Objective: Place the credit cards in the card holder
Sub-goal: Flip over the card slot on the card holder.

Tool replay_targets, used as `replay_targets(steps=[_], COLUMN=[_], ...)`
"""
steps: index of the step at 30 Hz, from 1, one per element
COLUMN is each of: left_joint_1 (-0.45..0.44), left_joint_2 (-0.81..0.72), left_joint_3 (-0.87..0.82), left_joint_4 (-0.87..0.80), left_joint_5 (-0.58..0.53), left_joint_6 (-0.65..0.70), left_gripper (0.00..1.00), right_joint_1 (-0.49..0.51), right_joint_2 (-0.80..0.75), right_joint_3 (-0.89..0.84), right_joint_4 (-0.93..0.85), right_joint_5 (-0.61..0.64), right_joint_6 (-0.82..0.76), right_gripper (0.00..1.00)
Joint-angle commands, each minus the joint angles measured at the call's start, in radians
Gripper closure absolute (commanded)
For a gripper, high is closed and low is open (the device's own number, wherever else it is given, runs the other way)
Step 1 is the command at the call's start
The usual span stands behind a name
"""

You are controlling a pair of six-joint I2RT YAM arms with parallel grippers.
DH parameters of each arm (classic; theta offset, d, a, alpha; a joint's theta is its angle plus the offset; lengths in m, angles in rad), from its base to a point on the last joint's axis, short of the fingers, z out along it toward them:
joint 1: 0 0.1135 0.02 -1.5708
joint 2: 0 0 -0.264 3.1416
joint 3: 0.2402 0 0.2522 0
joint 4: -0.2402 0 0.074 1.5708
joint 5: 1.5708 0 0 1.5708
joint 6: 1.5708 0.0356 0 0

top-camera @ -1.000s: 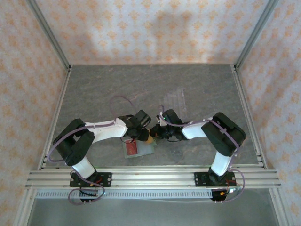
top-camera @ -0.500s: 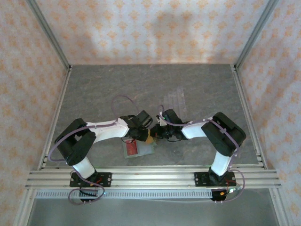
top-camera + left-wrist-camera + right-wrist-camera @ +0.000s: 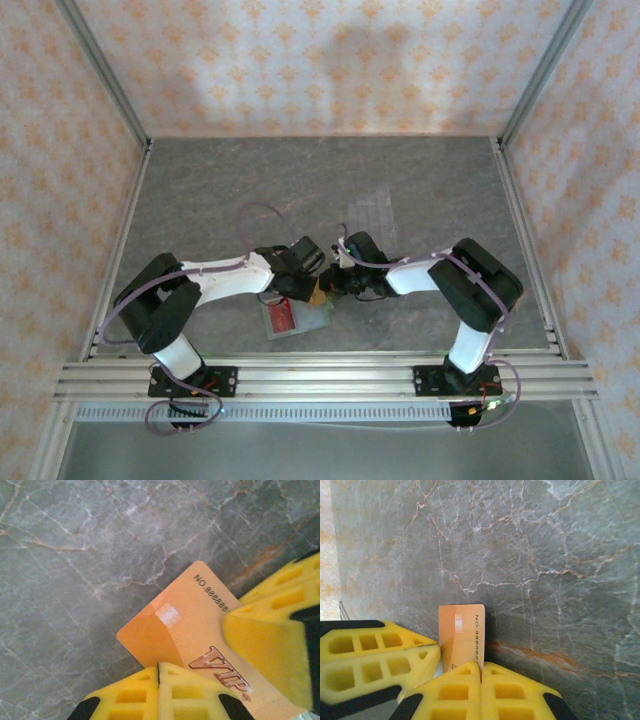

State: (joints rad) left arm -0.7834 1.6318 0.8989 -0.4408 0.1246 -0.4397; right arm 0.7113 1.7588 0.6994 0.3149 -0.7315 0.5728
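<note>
**Right hand pinches one gold card by the wallet**

Left hand [image 3: 159, 672] is shut against the gold-orange card [image 3: 170, 630] at one edge. Right hand [image 3: 481, 669] is closed on the same card from the other side. The card sits between them over the tabletop [image 3: 250, 190], just beside the open card holder [image 3: 314, 322], which has a red card [image 3: 283, 317] in it. The card looks light, stiff and slick. Best to pinch the trailing edge flat and leave the leading end free for the pocket.
</note>
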Motion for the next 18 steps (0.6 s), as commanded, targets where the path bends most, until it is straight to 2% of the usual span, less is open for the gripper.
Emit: replay_targets(steps=[1, 11, 18], left_joint_1=[-0.029, -0.029, -0.029], left_joint_2=[-0.060, -0.153, -0.228], left_joint_3=[-0.012, -0.057, -0.114], left_joint_4=[-0.009, -0.028, -0.048], left_joint_5=[0.075, 0.048, 0.019], left_joint_6=[-0.016, -0.052, -0.088], left_gripper=[1.00, 1.00, 1.00], right_joint_1=[0.025, 0.045, 0.045], right_joint_2=[0.007, 0.032, 0.053], right_joint_3=[0.024, 0.059, 0.068], right_joint_4=[-0.087, -0.189, -0.198], right_joint_5=[0.027, 0.097, 0.106], right_joint_6=[-0.047, -0.090, -0.091], right_gripper=[1.00, 1.00, 1.00])
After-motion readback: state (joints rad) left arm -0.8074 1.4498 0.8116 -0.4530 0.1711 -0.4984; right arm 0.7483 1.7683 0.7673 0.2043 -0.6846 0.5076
